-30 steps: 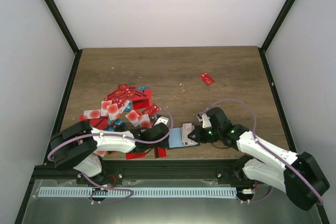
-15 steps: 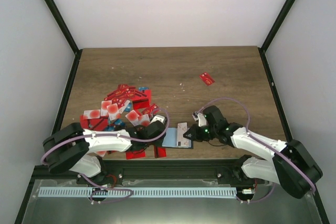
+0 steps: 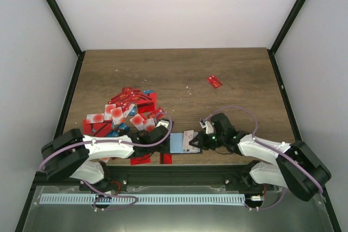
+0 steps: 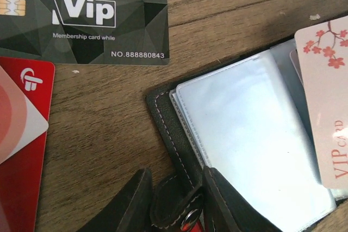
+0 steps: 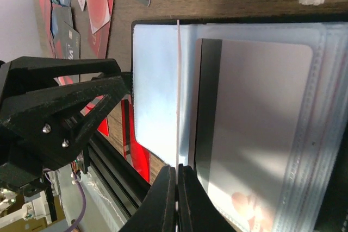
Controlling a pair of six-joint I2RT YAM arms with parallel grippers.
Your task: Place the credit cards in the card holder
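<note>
Both arms are lying low over the near edge of the table, reaching toward each other. The left arm is stretching in from the left and the right arm from the right, with the wrists nearly meeting over the holder.

The holder is lying open and flat between them, showing its clear sleeves. One sleeve is holding a grey card with a dark stripe.

The left gripper is sitting at the holder's left edge with its jaws spread part-way. The clasp strap is lying in the gap, and I cannot tell whether the pads are pressing on it.

The right gripper is pinching a pale card with its jaws pressed together. That card is lying over the right side of the sleeves.

Most of the cards are lying in a loose heap left of the holder, beside the left arm. A dark card and a red card are lying just beside the holder. One lone card is lying well apart, farther back on the right.
</note>
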